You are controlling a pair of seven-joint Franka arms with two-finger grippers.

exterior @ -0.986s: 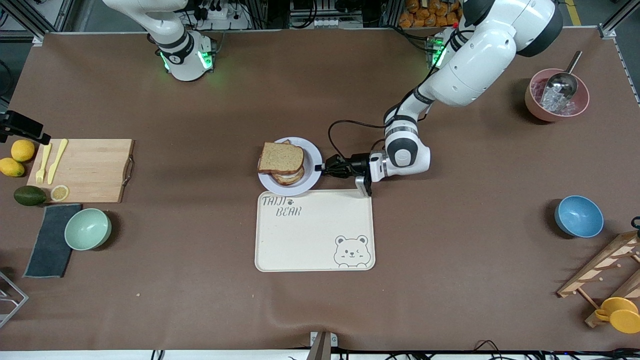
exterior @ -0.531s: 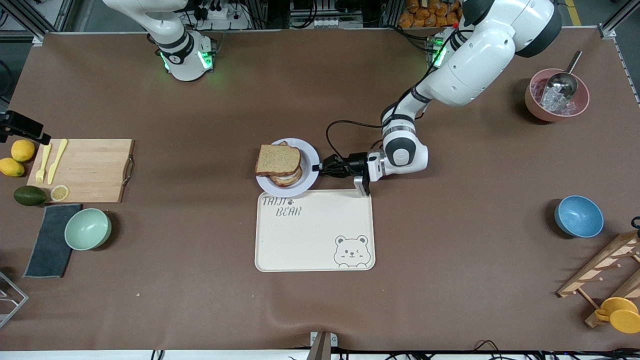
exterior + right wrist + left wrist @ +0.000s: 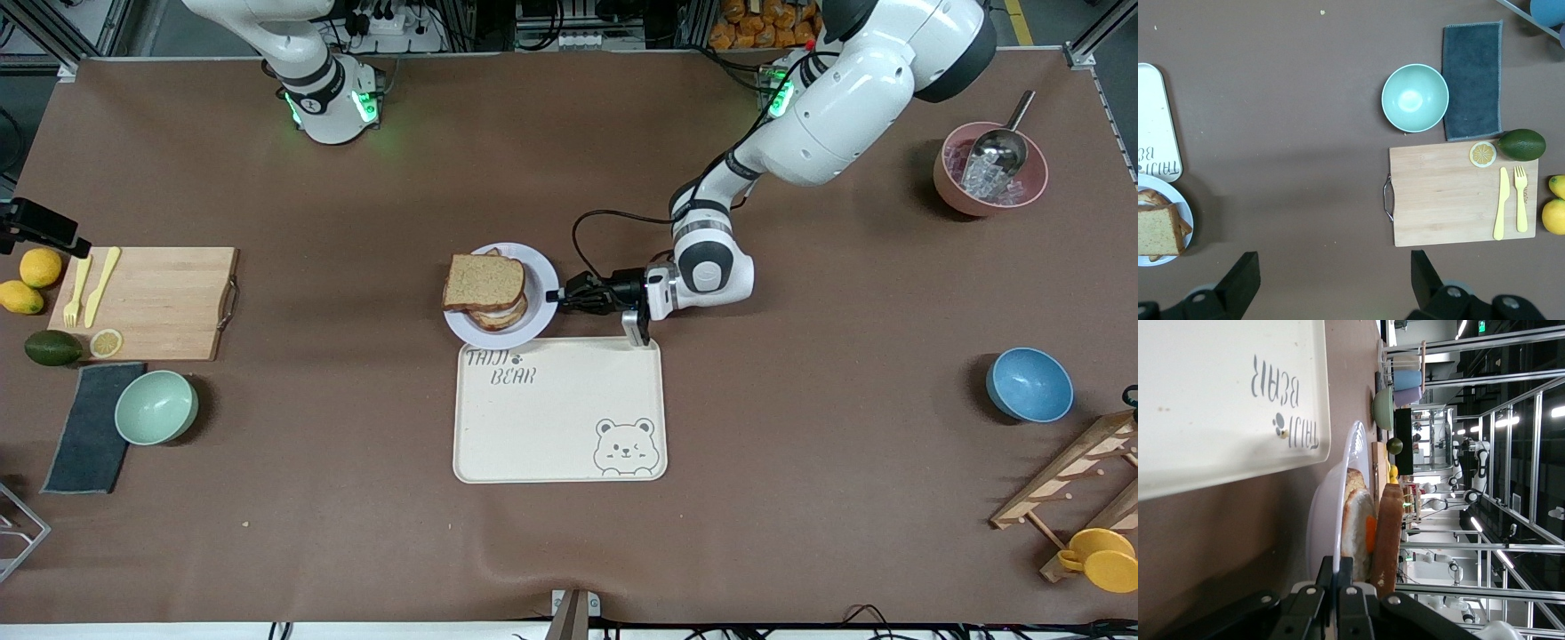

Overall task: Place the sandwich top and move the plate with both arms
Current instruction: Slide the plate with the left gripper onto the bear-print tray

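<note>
From the front camera, the sandwich top (image 3: 483,282) already lies on the stack of bread and egg filling on the plate (image 3: 539,263), so my judgement is that the placing is done and the plate move is in hand. The plate is held up above the brown table just beside the edge of the bear-printed tray (image 3: 558,411) that lies farther from that camera, toward the robots' bases. My left gripper (image 3: 557,297) comes in low and level at the plate rim on the side toward the left arm's end, because a thin rim is best taken edge-on. In the left wrist view, my 2 fingers (image 3: 1346,577) are pressed together on the plate (image 3: 1327,520) rim, pinching it, and the plate looks lifted off the table with the tray (image 3: 1218,400) beside it; the sandwich top (image 3: 1387,533) stands as the outermost slice, an orange filling beneath it. In the right wrist view, my right gripper (image 3: 1333,280) hangs high over bare table between the plate (image 3: 1185,212) and the wooden cutting board (image 3: 1451,193), its fingers spread wide and holding nothing; that arm waits, though the task calls for both.
</note>
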